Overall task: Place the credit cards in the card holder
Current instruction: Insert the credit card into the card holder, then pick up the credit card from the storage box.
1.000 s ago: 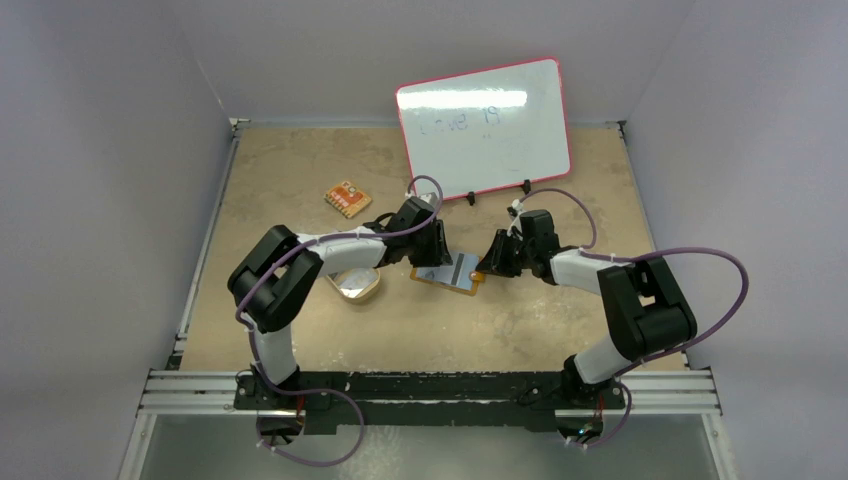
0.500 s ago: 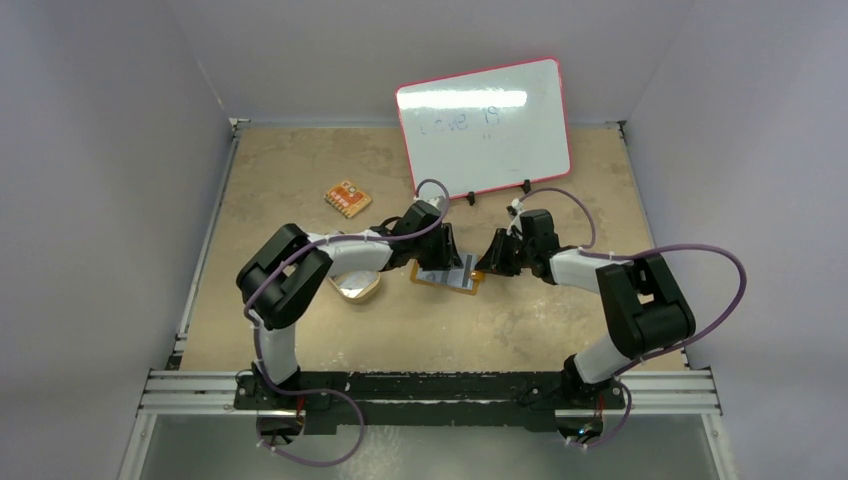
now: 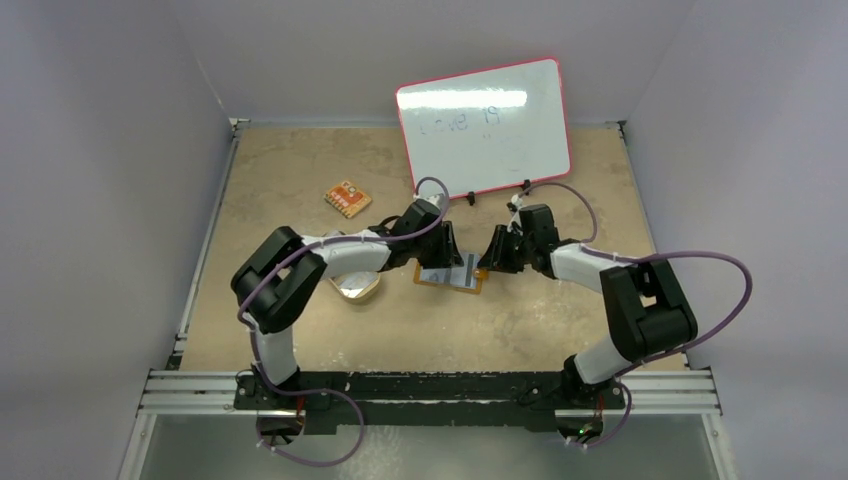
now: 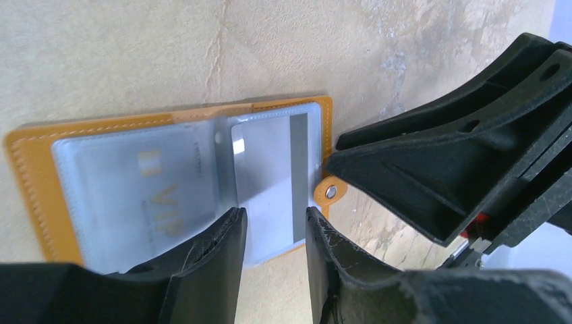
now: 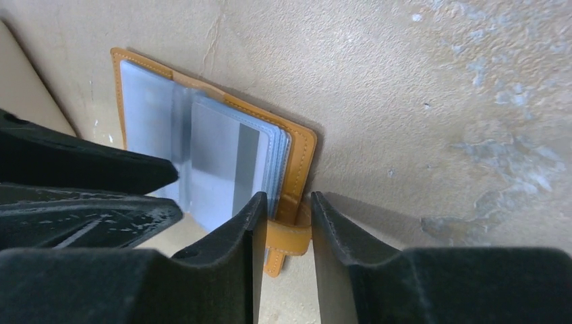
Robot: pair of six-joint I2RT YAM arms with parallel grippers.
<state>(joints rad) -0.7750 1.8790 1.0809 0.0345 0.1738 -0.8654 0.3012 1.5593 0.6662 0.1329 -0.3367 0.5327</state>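
Observation:
The orange card holder (image 3: 447, 279) lies open on the table, pale blue-grey sleeves up; it also shows in the left wrist view (image 4: 27, 169) and the right wrist view (image 5: 300, 145). A grey-silver credit card (image 4: 266, 169) with a dark stripe sits in its right-hand sleeve and shows in the right wrist view (image 5: 219, 162). My left gripper (image 4: 275, 214) hovers over the card's near edge with its jaws apart and nothing held between them. My right gripper (image 5: 287, 197) is opening at the holder's right edge, by the snap strap (image 5: 287, 239). What looks like another card shows in the left-hand sleeve.
A tan oval dish (image 3: 357, 287) sits just left of the holder, under the left arm. An orange patterned flat piece (image 3: 347, 198) lies at the back left. A white board (image 3: 485, 125) with a red rim stands behind the grippers.
My left gripper moved a little to the right, over the holder. The card went from lying askew on the holder to sitting in its right sleeve. The right gripper barely moved.

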